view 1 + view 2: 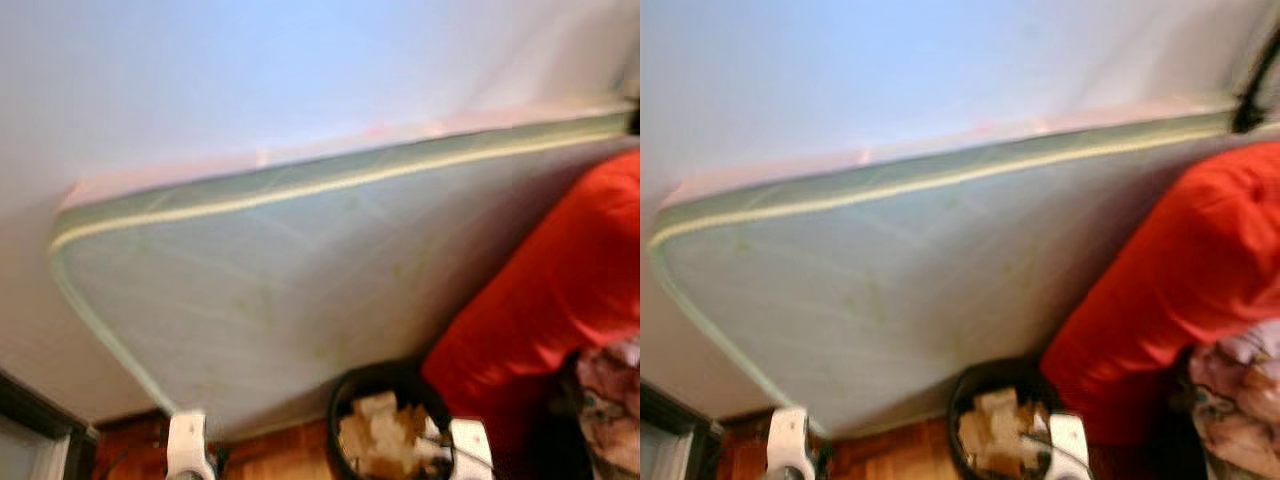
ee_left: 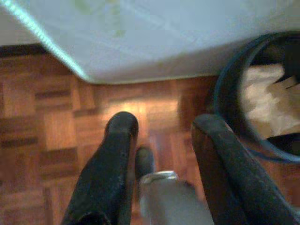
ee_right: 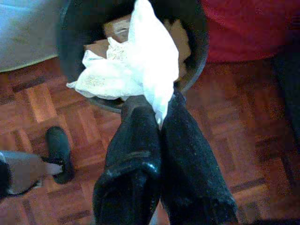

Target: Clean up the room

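Observation:
A black waste bin (image 1: 345, 395) holding crumpled paper stands on the parquet floor, just before a pale green mattress (image 1: 300, 270) that leans on the wall. My right gripper (image 3: 157, 105) is shut on a crumpled white wrapper (image 3: 136, 65), which hangs over the bin's near rim (image 3: 199, 56). My left gripper (image 2: 164, 124) hovers open above bare floor, with the bin (image 2: 225, 93) close beside it and nothing between its fingers (image 2: 122, 129).
A big red cushion or cloth (image 1: 560, 280) lies to the right of the bin, with a heap of patterned fabric (image 1: 610, 390) beyond it. A dark frame (image 1: 30, 410) stands at the lower left. A person's foot (image 3: 58, 150) rests on the parquet.

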